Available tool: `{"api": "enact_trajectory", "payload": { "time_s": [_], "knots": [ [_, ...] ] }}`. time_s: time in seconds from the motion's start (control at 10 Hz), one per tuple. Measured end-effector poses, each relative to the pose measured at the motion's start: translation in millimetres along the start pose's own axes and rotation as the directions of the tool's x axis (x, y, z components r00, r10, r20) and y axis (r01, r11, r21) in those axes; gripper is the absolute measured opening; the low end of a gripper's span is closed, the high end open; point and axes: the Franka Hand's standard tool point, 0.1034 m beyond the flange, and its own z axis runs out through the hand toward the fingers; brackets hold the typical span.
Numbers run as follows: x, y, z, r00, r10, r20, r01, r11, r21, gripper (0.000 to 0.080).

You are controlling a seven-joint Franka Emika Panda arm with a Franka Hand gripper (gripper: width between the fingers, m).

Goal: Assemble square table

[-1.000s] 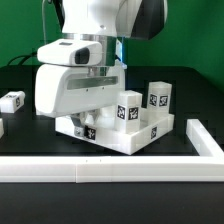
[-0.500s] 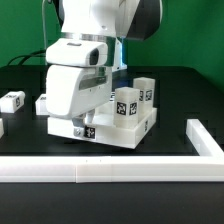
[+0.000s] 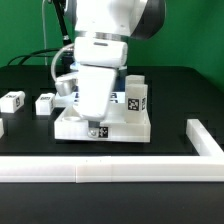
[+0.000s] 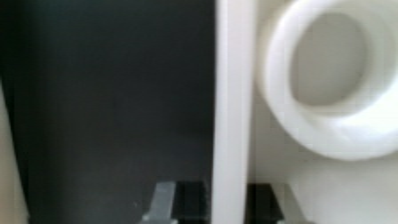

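the black tabletop [image 3: 180,90] runs back to a plain green wall [image 3: 195,40], with the white l-shaped border rail [image 3: 110,170] along the front and up the exterior view's right. the square table slab [image 3: 125,127] sits mid-surface under the arm with two tagged legs [image 3: 135,97] upright on it. one spare leg [image 3: 45,103] and a second spare leg [image 3: 12,100] lie off to the exterior view's left. in the wrist view the gripper [image 4: 226,203] is pinching the slab's raised rim [image 4: 231,90], a finger on each side, just beside a round corner socket [image 4: 338,80].
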Motion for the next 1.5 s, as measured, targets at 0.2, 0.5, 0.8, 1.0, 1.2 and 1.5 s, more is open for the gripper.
{"api": "enact_trajectory", "payload": {
  "time_s": [0.2,0.5,0.8,1.0,1.2,1.5],
  "knots": [
    [1.0,9.2,5.7,0.990,-0.138,0.008,0.137,0.990,0.035,0.0069],
    [-4.4,6.0,7.3,0.947,-0.321,0.018,0.320,0.946,0.043,0.0069],
    [5.4,9.8,5.6,0.854,-0.520,0.025,0.518,0.854,0.059,0.0063],
    [29.2,21.7,0.1,0.759,-0.651,0.021,0.648,0.758,0.077,0.0063],
    [40.3,29.9,3.3,0.552,-0.834,0.014,0.827,0.549,0.120,0.0064],
    [34.2,25.8,6.4,0.386,-0.923,-0.010,0.915,0.381,0.134,0.0064]
  ]
}}
